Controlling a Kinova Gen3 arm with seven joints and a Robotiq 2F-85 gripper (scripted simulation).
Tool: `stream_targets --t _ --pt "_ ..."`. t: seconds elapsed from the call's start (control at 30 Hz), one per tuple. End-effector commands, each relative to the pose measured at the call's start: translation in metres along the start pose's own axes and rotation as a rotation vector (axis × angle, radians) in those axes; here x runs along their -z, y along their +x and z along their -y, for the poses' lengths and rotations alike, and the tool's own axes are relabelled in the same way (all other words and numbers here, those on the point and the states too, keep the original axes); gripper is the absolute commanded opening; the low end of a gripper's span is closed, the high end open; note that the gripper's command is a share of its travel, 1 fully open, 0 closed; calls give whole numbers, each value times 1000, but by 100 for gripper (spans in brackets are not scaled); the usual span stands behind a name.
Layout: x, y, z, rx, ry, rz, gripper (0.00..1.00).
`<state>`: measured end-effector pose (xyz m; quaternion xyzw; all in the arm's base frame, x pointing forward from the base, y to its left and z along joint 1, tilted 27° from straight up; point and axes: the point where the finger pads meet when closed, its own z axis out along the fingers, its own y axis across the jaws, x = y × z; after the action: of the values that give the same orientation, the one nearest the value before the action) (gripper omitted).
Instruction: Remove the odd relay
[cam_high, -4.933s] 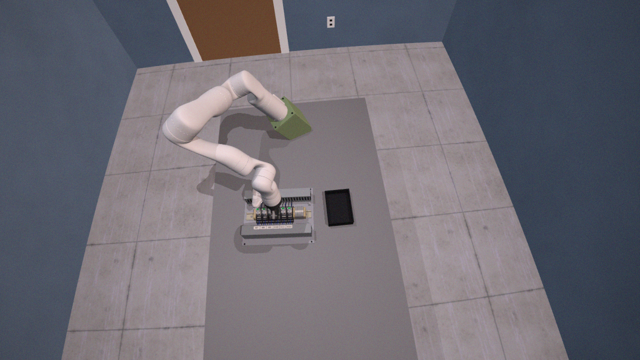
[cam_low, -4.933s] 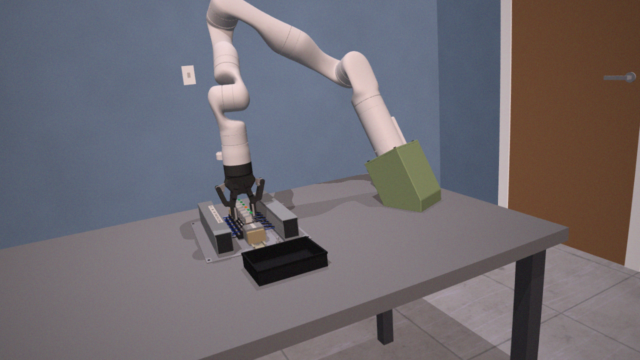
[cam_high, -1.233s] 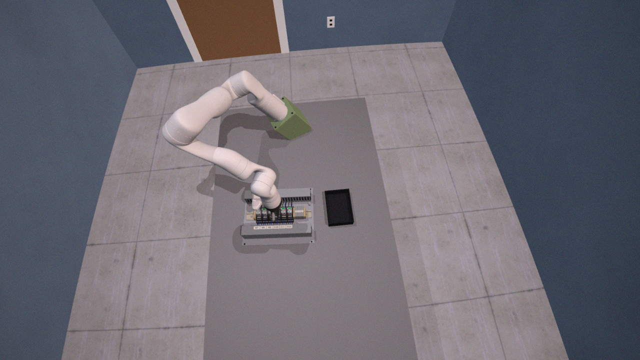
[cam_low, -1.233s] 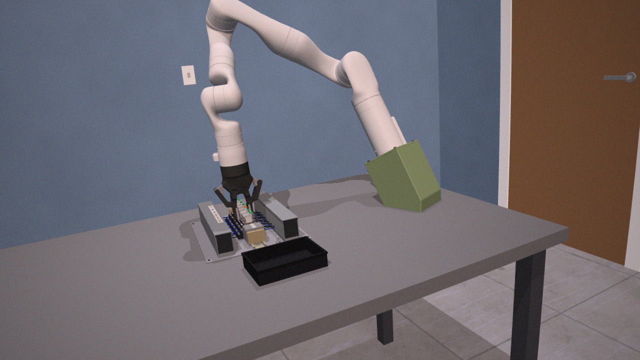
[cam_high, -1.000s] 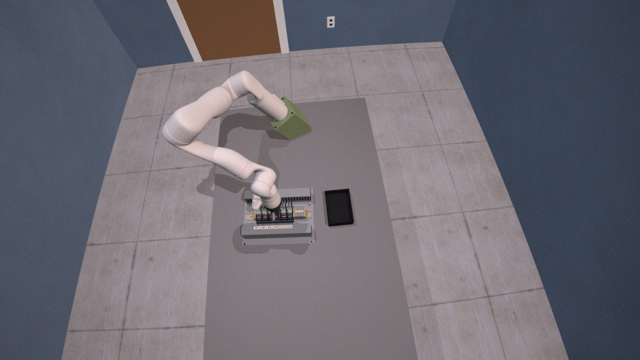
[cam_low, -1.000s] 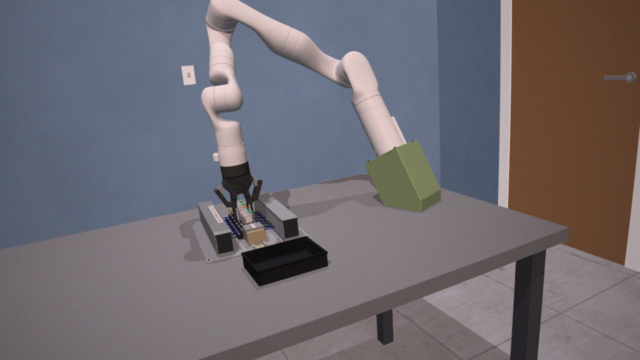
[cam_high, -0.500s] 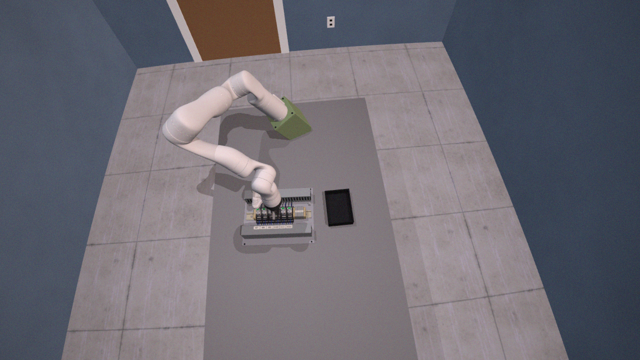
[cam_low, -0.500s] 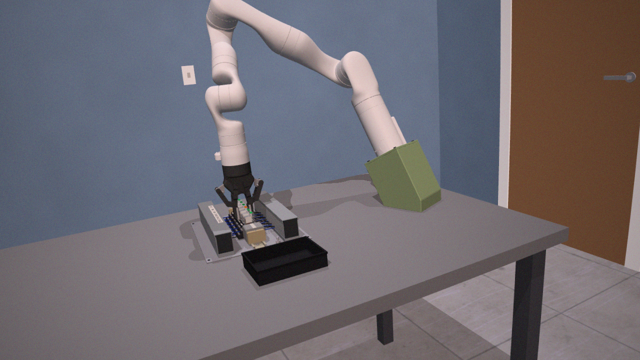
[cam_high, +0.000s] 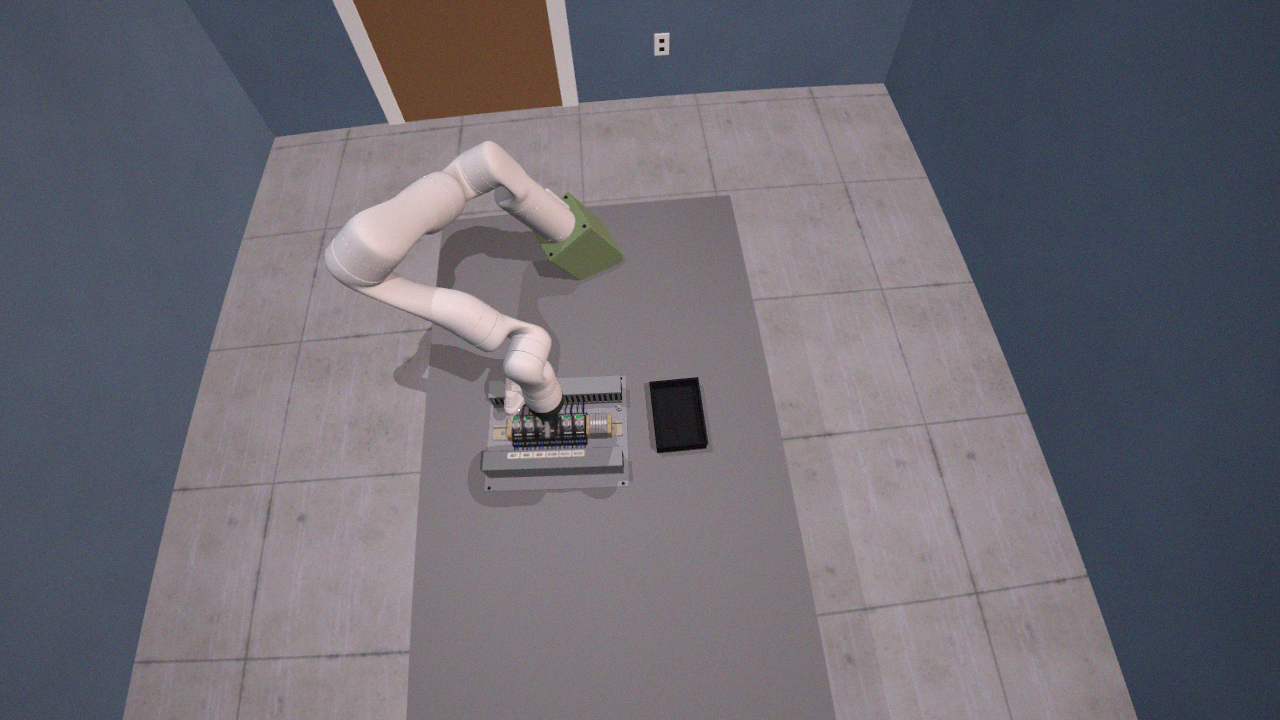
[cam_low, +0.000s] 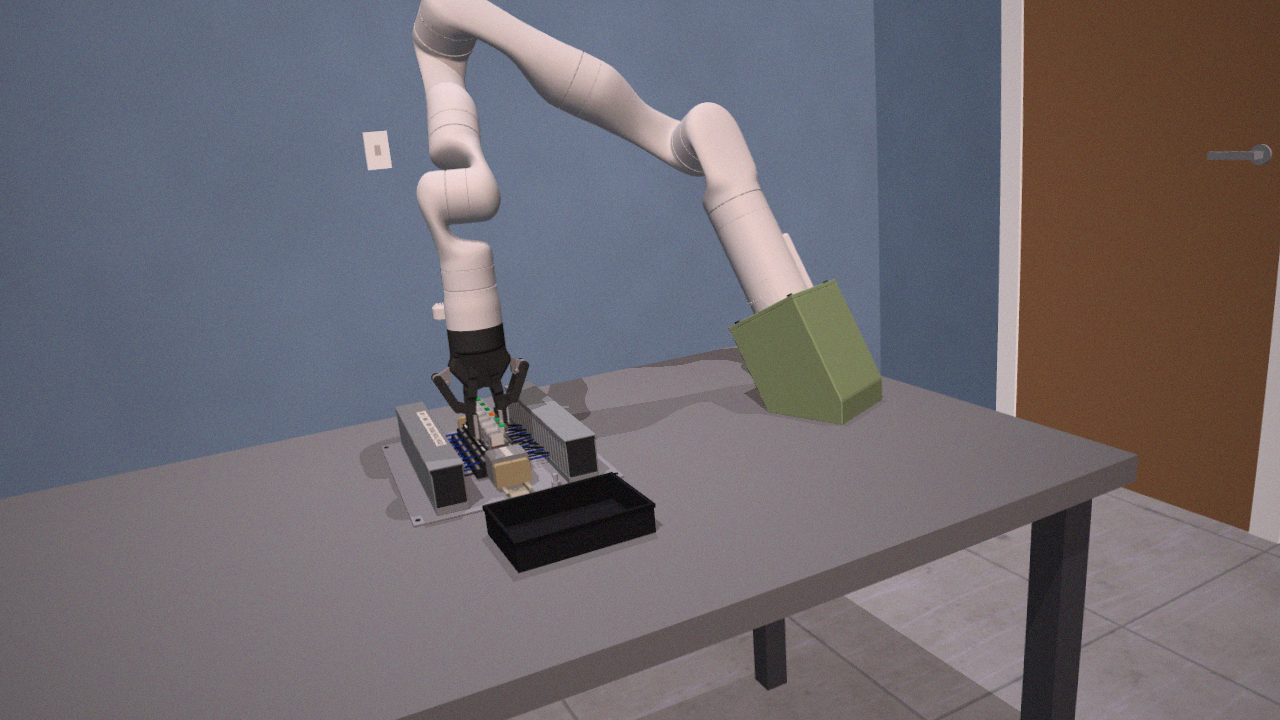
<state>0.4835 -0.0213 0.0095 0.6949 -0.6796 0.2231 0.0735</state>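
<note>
Small white label strips (cam_high: 546,454) on the relay panel (cam_high: 617,479), lettering too small to read

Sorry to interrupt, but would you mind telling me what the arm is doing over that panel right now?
The arm's gripper is reaching straight down into the row of relays on the relay panel and has its fingers closed on one relay. The relay is not out of the row yet. The panel looks flat on the table. The black parts tray sits right beside the panel with nothing visible in it, so the transfer is still to come.
</note>
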Motion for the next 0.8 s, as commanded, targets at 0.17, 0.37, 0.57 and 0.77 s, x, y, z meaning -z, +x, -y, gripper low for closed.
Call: stream_targets --t 0.17,0.37,0.57,0.77 --pt "1 0 1 -4 23 3 0" --pt "1 -1 1 -3 30 3 0" --pt "1 0 1 -3 25 2 0" --pt "0 0 1 -3 -3 2 0"
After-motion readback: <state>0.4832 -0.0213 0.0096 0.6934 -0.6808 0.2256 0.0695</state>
